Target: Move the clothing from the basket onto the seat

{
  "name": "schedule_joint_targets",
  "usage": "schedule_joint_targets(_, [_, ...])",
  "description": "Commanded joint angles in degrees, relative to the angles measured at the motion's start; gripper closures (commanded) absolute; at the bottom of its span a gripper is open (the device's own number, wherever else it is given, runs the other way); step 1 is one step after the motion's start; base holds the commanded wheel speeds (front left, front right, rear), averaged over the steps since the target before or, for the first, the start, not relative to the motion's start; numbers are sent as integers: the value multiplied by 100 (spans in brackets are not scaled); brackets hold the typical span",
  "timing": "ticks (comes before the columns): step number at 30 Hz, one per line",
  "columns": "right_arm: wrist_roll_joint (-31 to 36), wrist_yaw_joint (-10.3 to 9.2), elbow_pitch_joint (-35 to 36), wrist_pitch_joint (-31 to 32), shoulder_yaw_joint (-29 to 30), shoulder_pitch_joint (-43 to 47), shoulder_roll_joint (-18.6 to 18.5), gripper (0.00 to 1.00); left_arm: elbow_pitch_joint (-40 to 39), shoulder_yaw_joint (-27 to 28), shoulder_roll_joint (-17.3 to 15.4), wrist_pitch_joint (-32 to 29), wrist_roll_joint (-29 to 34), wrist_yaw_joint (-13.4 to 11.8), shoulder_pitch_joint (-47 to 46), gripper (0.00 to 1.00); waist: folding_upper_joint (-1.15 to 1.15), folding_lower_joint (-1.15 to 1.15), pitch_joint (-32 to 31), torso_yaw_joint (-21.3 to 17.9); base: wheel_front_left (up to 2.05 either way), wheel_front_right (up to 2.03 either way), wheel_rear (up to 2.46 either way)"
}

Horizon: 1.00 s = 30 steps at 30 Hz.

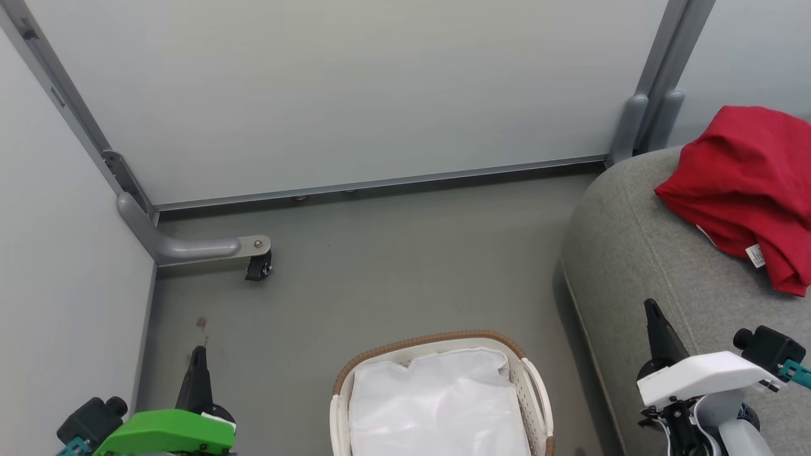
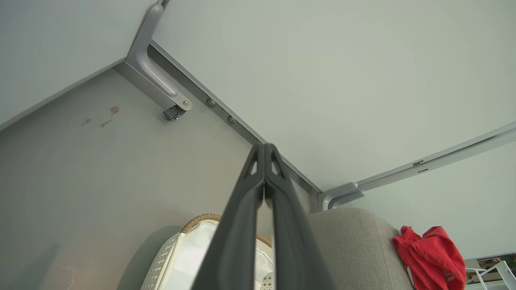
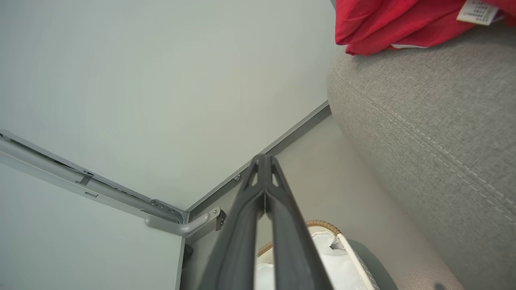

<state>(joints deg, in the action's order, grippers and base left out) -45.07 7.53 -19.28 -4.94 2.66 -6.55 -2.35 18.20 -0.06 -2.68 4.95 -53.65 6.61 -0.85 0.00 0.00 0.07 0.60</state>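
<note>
- Both grippers have their fingers pressed together with nothing between them. The left gripper (image 1: 199,352) is low left over the floor (image 1: 380,272); the right gripper (image 1: 651,307) is low right, over the seat's front edge.
- Red clothing (image 1: 747,183) lies in a bunched heap on the seat (image 1: 633,253), far right of the head view, with a white tag (image 1: 755,254) at its near edge. Can't tell how many garments are in it.
- White basket (image 1: 431,337) sits on the floor just beside the seat, between the two grippers, with the liner (image 1: 437,399) crumpled inside.
- The clothing is well apart from the basket and both grippers.
- Grey panel walls (image 1: 348,95) stand behind, with a caster foot (image 1: 258,267) on the floor near the left corner.
</note>
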Motion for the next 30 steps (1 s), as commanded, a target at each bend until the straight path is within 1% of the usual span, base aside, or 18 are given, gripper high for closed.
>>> schedule_joint_targets(1, [-221, -3, 105, 56, 34, -36, -39, 100, -101, 49, -18, -49, -175, 28, -195, 100, 0, 0, 0, -1, 0, 0, 0])
schedule_joint_targets(30, [-2256, -5, 309, 553, 199, -1, -52, 100, -256, 330, -25, -552, -1839, 58, -370, 100, 0, 0, 4, -23, 0, 0, 0])
